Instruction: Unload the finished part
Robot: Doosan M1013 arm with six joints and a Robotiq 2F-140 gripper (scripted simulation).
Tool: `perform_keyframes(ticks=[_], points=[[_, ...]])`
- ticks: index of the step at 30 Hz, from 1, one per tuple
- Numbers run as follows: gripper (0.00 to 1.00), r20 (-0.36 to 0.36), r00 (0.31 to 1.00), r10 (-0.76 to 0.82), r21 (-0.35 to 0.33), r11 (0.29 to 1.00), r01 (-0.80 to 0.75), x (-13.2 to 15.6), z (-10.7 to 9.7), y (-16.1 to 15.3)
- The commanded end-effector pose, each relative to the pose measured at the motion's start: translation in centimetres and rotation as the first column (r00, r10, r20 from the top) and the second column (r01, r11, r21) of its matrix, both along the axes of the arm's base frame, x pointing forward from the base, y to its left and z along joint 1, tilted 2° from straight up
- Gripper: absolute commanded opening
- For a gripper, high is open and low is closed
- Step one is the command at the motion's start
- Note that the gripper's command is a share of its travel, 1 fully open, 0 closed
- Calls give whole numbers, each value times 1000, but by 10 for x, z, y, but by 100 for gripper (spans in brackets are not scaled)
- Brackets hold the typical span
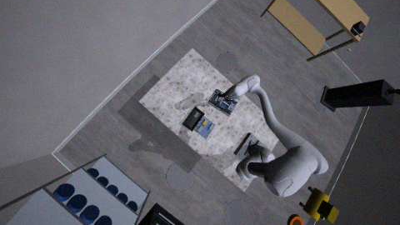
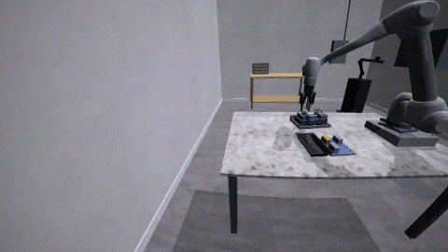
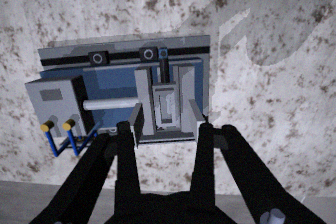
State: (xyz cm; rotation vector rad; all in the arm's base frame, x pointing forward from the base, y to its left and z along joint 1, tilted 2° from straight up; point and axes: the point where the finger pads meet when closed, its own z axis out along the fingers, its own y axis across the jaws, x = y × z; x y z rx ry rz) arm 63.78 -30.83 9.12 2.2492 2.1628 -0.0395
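Observation:
The vise (image 1: 222,101) (image 2: 310,119) (image 3: 114,82) has a blue base and grey jaws and stands at the far side of the marble table (image 1: 179,83) (image 2: 261,149). The grey finished part (image 3: 166,106) sits upright between its jaws. My gripper (image 3: 165,110) (image 1: 227,96) (image 2: 306,105) hangs just above the vise, fingers partly open and empty, one on each side of the part and jaws in the wrist view. The dark outfeed tray (image 1: 186,122) (image 2: 308,142) lies in the table's middle, nearer the front.
A blue mat (image 1: 205,130) (image 2: 344,150) with a yellow block and grey blocks lies beside the tray. The arm's base plate (image 1: 243,143) (image 2: 397,135) is at the table's right end. A yellow bench (image 1: 317,12) (image 2: 275,86) and a black cabinet (image 1: 358,93) (image 2: 357,94) stand beyond.

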Motion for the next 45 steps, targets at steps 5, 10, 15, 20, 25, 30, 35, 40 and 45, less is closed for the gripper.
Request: perform_keyframes(ticks=[5, 10, 15, 20, 25, 30, 35, 40, 45], points=[[40, 0, 1000, 0, 0, 1000, 0, 0, -2, 0], [40, 0, 1000, 0, 0, 1000, 0, 0, -4, 0], [40, 0, 1000, 0, 0, 1000, 0, 0, -6, 0], [40, 0, 1000, 0, 0, 1000, 0, 0, -8, 0], [40, 0, 1000, 0, 0, 1000, 0, 0, -9, 0], [40, 0, 1000, 0, 0, 1000, 0, 0, -11, 0], [40, 0, 1000, 0, 0, 1000, 0, 0, -12, 0], [40, 0, 1000, 0, 0, 1000, 0, 0, -12, 0], [40, 0, 1000, 0, 0, 1000, 0, 0, -12, 0]])
